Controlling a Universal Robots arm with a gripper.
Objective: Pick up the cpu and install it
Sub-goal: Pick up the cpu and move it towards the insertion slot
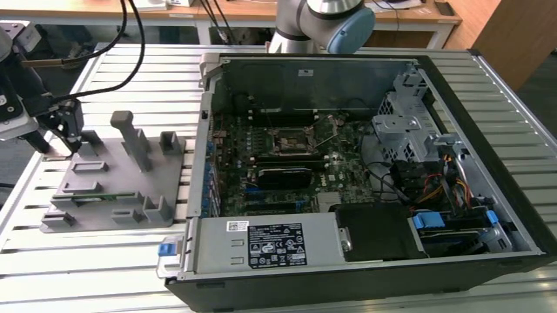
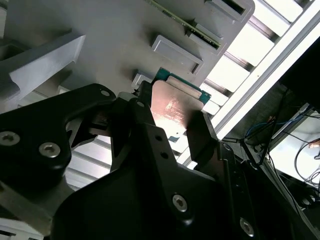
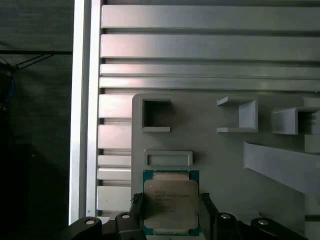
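The cpu (image 3: 170,202), a small square chip with a silver top and a green rim, is held over the corner of the grey plastic fixture (image 3: 220,160). My gripper (image 3: 171,206) has one black finger against each of two opposite edges of the chip and is shut on it. The second wrist view shows the same grip: the cpu (image 2: 176,106) sits between the black fingers (image 2: 146,117), close over the fixture. In the exterior view my gripper (image 1: 62,145) is low over the fixture's (image 1: 113,189) far corner at the exterior view's left. The motherboard socket (image 1: 291,140) lies inside the open computer case.
The open computer case (image 1: 487,85) takes up the middle and the exterior view's right, with drive cages, cables and a power supply (image 1: 270,244). Upright blocks (image 1: 130,137) rise from the fixture beside my gripper. Everything rests on a slatted aluminium table (image 1: 87,274).
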